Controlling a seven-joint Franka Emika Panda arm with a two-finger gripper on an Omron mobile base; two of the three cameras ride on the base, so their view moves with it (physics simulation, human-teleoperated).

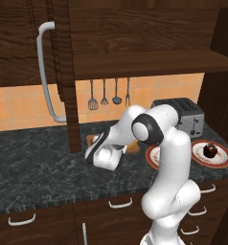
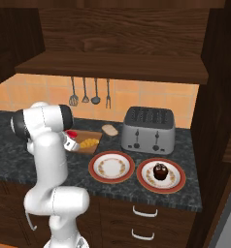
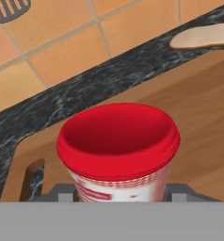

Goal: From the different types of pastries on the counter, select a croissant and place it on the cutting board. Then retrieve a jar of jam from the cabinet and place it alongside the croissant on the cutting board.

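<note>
Red-lidded jar of jam [image 3: 118, 150] clasped between the tool [image 3: 118, 197] fingers, hovering over the wooden cutting board [image 3: 198, 122], golden croissant [image 2: 90, 142] lying on that board, pale bread roll [image 3: 203, 36] beyond on the dark marble tabletop [image 3: 85, 94], orange tiled wall [image 3: 62, 42] behind.

The tabletop [image 1: 34, 158] is dark veined marble with a dull sheen. The board [image 3: 198, 117] is smooth matt wood; the cabinet [image 1: 20, 43] shows dark wood grain. The jar [image 3: 118, 150] has a smooth red lid. The toaster [image 2: 147, 128] looks brushed metal.
</note>
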